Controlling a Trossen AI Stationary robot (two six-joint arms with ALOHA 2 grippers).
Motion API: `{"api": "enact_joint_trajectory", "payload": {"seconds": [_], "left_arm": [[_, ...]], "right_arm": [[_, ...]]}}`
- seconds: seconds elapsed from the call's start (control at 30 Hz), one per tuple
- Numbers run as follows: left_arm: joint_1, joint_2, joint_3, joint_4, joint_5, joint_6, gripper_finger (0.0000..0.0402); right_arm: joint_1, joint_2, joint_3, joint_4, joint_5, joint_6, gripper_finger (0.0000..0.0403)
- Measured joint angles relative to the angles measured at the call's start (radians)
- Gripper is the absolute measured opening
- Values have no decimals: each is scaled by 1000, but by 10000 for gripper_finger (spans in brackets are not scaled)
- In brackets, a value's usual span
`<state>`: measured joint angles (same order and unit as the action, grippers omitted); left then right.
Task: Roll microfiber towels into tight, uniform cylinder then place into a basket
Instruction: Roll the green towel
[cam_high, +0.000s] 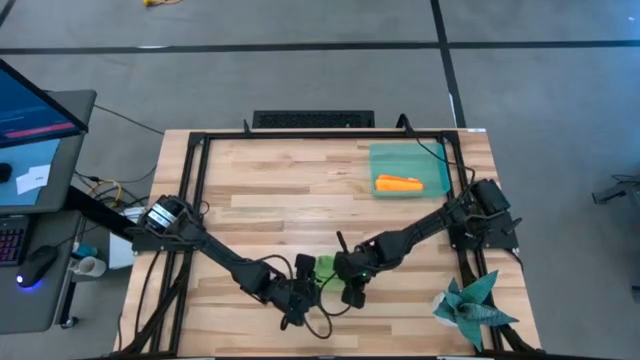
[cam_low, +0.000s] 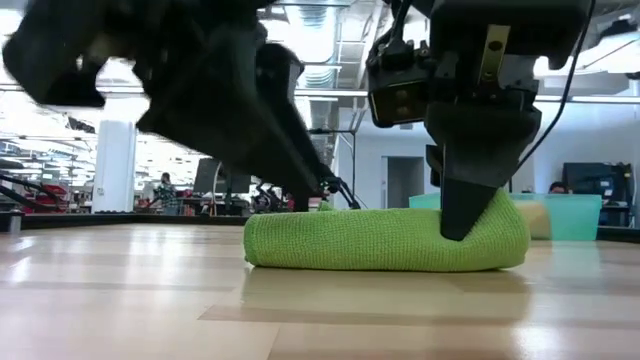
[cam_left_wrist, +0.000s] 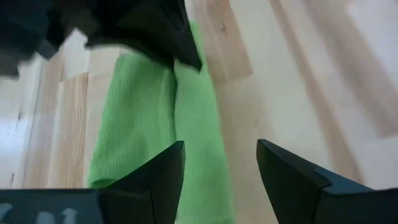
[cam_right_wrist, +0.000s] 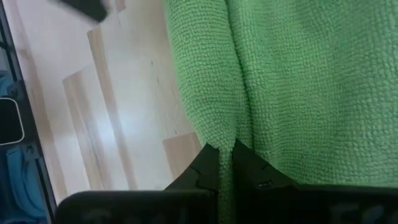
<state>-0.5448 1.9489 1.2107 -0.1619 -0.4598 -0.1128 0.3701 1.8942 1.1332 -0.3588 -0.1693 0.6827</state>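
Currently the right gripper (cam_right_wrist: 225, 163) is pinched down on a fold of the rolled green towel (cam_low: 385, 240) near the table's (cam_high: 270, 180) front middle, probably to stop the roll unwinding, while the left gripper (cam_left_wrist: 221, 171) hangs half open just beside it, empty. The orange towel (cam_high: 398, 183) already sits in the basket (cam_high: 385, 155) at the back right. The bare wood between looks like a clear carry path; the front edge is close.

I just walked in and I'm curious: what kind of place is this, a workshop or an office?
Probably a robotics lab or workshop: two arms mounted at a wooden table, a computer monitor beside it, and more screens and people at desks behind in a large open hall.
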Motion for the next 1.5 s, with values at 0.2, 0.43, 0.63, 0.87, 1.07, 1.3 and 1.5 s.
{"api": "enact_joint_trajectory", "payload": {"seconds": [0.2, 0.43, 0.63, 0.87, 1.07, 1.3, 1.5], "left_arm": [[19, 0, -39, 27, 42, 7, 193], [32, 0, -79, 118, 158, 34, 193], [44, -1, -103, 118, 137, 24, 193], [89, -1, -103, 111, 114, -27, 193], [106, -1, -103, 98, 130, -46, 193], [97, -1, -103, 115, 119, -17, 193], [133, -1, -103, 113, 139, -23, 193]], "right_arm": [[-4, 0, 1, -1, -15, -1, 36], [-3, 0, 1, -2, -14, -1, 36], [-3, 0, 2, -2, -14, -1, 36], [-3, 0, 2, -6, -14, -1, 36], [-3, -1, 3, -51, -13, -2, 36], [5, -1, 3, -60, -13, -10, 35], [5, -1, 3, -60, -14, -10, 35]]}}
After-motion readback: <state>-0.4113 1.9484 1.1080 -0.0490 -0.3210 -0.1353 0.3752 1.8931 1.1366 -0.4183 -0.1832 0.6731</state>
